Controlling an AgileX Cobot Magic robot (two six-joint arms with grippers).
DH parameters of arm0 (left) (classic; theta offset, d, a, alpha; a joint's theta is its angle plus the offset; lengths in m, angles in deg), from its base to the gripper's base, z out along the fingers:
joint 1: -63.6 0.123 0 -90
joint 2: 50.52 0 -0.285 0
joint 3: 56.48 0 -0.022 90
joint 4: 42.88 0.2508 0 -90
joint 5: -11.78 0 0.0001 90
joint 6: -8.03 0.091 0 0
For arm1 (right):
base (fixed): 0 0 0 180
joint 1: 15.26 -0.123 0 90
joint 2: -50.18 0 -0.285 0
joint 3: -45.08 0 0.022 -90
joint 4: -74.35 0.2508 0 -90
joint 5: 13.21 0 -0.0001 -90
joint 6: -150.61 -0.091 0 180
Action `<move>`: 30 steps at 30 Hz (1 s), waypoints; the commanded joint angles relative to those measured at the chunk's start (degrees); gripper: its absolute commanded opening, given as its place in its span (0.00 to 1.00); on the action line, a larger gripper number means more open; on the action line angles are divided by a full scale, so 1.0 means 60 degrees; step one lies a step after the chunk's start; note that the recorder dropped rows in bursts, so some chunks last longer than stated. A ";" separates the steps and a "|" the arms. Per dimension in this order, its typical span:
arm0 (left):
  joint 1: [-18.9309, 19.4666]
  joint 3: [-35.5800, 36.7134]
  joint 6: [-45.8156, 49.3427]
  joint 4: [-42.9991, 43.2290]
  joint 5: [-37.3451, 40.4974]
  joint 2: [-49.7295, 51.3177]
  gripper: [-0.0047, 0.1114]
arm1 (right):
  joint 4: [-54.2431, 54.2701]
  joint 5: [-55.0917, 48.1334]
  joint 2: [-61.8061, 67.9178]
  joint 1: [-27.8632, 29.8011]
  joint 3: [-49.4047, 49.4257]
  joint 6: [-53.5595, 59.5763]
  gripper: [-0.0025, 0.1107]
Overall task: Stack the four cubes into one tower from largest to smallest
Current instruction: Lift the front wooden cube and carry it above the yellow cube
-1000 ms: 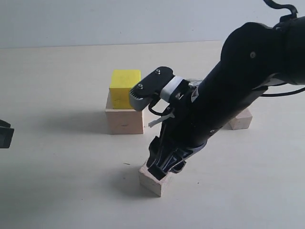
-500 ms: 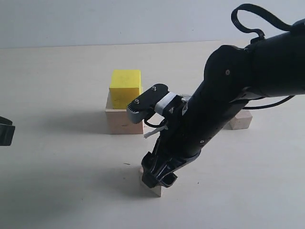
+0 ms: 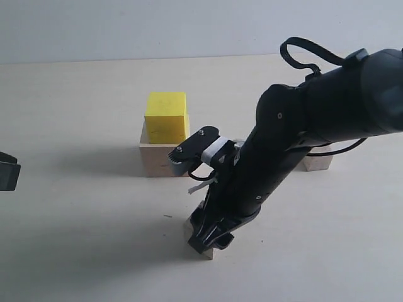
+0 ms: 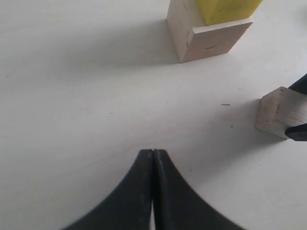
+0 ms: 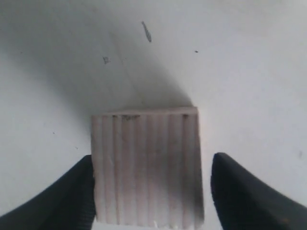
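My right gripper (image 5: 149, 191) is down at the table (image 3: 75, 239), jaws apart and set either side of the medium cube (image 5: 146, 163). One finger (image 5: 72, 196) lies against the cube's side and the other stands a sliver off it, so I straddle the cube without clamping it. The cube sits flat on the table, its grain lines running parallel to my fingers' inner faces; from the exterior view only a corner of it shows under my fingertips.

The yellow cube (image 3: 165, 116) sits on the large cube (image 3: 157, 162), leaving a rim of bare wood round its foot. This stack of two stands near my right gripper, beyond it and off toward my left side, touching neither the gripper nor the medium cube.

The small cube (image 3: 317, 162) rests on the table behind my right arm (image 3: 315, 113), partly hidden by it; it is well apart from my right gripper, on the side away from the stack.

My left gripper (image 4: 152, 154) is closed, fingertips pressed together with nothing between them, and it is well apart from every cube. The stack lies ahead of it; the medium cube lies ahead and off to one side, nearer than the stack. How high it hangs over the table I cannot tell.
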 commanded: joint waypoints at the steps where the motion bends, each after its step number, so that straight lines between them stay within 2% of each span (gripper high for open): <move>1: 0.0027 0.0051 -0.0053 0.0013 -0.0101 -0.0055 0.05 | 0.0027 0.0130 -0.0008 -0.0029 0.0017 0.0022 0.37; 5: 0.0027 0.0051 -0.0053 0.0013 -0.0101 -0.0055 0.05 | -0.0036 -0.0288 -0.0372 -0.0029 0.0017 -0.0115 0.04; 9: 0.0027 0.0051 -0.0030 0.0013 -0.0065 -0.0055 0.05 | -0.1075 -0.0938 -0.1327 -0.0007 -0.0258 -0.0646 0.02; 13: 0.0027 0.0051 0.0037 0.0013 -0.0044 -0.0055 0.05 | -0.4195 -0.1609 -0.2194 0.0058 -0.1115 -0.2810 0.02; 16: 0.0027 0.0051 0.0252 0.0013 -0.0005 -0.0055 0.05 | -0.5826 -0.2207 -0.2379 0.0386 -0.2034 -0.3903 0.02; 20: 0.0027 0.0051 0.0252 0.0013 0.0165 -0.0055 0.05 | -0.6137 -0.2358 -0.2229 0.1242 -0.3408 -0.3855 0.02; 26: 0.0027 0.0051 0.0533 -0.0381 0.0234 -0.0055 0.05 | -0.5337 -0.3015 -0.1527 0.2283 -0.5836 -0.1709 0.02; 30: 0.0027 0.0051 0.1000 -0.0865 0.0295 -0.0055 0.05 | -0.3751 -0.3629 -0.1021 0.2407 -0.7090 0.2749 0.02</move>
